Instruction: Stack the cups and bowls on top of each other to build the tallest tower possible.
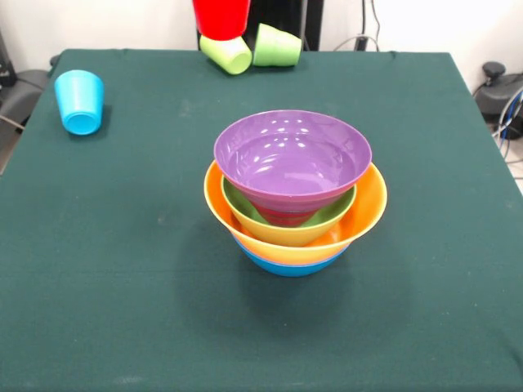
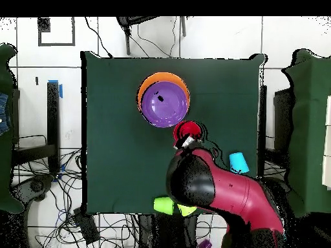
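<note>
The tower [image 1: 292,192] stands mid-table: a purple bowl [image 1: 292,155] on top, then a strip of red [image 1: 284,217], green, the large orange bowl [image 1: 364,214] and a blue bowl [image 1: 286,265] at the bottom. In the overhead view the tower [image 2: 164,100] shows purple inside an orange rim. My gripper [image 2: 188,140] is shut on the red cup [image 2: 187,130], beside the tower on the robot's side. The red cup [image 1: 221,16] hangs above the far table edge. The yellow-green cup [image 1: 227,54] and green cup [image 1: 276,46] lie on their sides there. The sky blue cup [image 1: 80,100] lies at the far left.
The green-clothed table [image 1: 122,269] bears everything but the red cup. My arm [image 2: 223,187] reaches over the robot-side edge, above the yellow-green cup [image 2: 164,205] and close to the sky blue cup [image 2: 238,161]. Cables and dark furniture ring the table.
</note>
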Tool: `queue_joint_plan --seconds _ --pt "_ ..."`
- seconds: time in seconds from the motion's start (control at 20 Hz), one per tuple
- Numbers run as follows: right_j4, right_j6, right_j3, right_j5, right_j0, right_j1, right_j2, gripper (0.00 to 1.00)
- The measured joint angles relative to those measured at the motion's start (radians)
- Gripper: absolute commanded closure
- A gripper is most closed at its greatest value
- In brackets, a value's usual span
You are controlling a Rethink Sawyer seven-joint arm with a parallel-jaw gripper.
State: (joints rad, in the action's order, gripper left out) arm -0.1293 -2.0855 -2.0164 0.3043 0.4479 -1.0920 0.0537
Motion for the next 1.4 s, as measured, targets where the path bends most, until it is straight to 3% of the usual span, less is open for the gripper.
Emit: queue_joint_plan --seconds 0.25,0.6,1.05,1.4 --pt "-0.05 0.0 0.0 0.0 0.002 -0.005 0.054 1.0" --pt "-0.057 0.0 -0.002 0.019 0.011 -0.034 0.127 1.0" --pt "-0.062 0.0 -0.107 -0.003 0.145 -0.138 0.259 1.0" --pt "-0.154 0.0 -0.183 -0.093 0.189 -0.15 0.291 1.0"
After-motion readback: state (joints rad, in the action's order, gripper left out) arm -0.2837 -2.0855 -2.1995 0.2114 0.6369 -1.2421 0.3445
